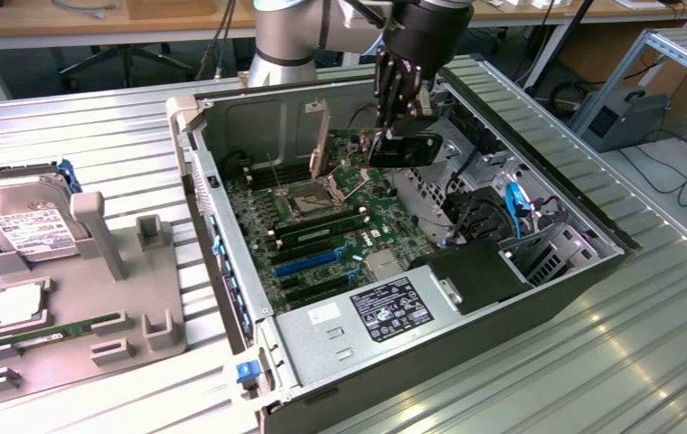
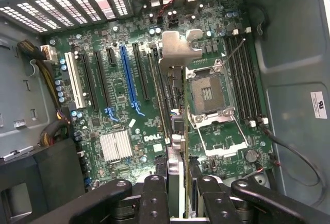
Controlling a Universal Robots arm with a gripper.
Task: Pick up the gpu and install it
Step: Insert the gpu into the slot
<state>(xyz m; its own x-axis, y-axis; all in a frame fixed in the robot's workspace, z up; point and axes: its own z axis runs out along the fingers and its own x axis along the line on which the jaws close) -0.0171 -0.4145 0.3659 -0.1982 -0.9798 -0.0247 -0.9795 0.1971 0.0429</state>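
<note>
Black claw (image 1: 399,125) clamped on thin dark silvery-bracketed gpu card (image 1: 401,149), held above green motherboard (image 1: 374,228) inside open case (image 1: 440,362). Install step in hand; seating likely needs card edge squared over slot.

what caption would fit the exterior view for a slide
Gripper holds the gpu above the motherboard inside the open computer case.

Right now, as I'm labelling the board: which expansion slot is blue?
The blue slot, mid-row: it stands between black slots, and the white slot lies at the row's end.
</note>
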